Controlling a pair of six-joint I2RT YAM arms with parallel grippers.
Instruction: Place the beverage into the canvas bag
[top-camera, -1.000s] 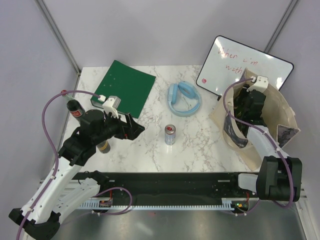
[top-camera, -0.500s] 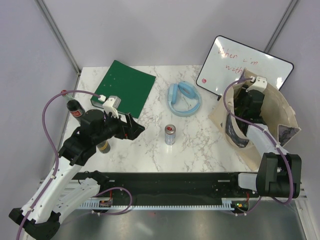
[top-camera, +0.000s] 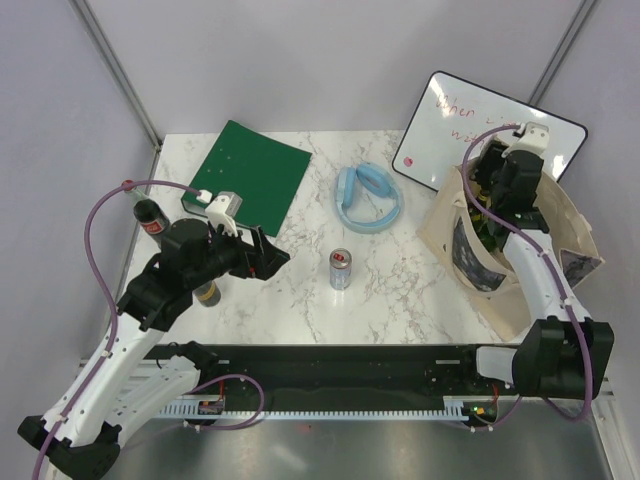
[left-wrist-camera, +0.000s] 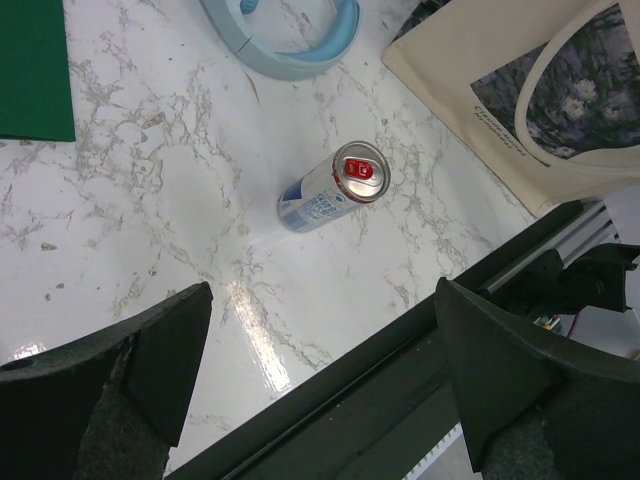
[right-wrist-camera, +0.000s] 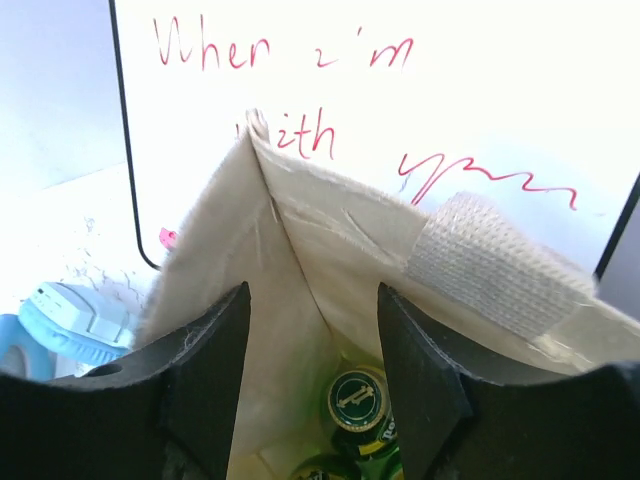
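Observation:
The canvas bag stands at the right of the table, a tan tote with a dark printed patch. My right gripper hangs over its mouth, open, with nothing between its fingers. In the right wrist view the gripper looks down into the canvas bag, where a green capped bottle lies at the bottom beside another green one. A silver and blue can stands mid-table. My left gripper is open to the left of it. In the left wrist view that gripper is above the table's near edge, with the can ahead.
A whiteboard with red writing leans behind the bag. A green board lies at the back left, and a light blue band lies mid-table. A dark bottle and another bottle stand by the left arm.
My right gripper has risen from inside the bag to its mouth and its jaws have opened, leaving the green bottle in the bag. The left arm has not moved.

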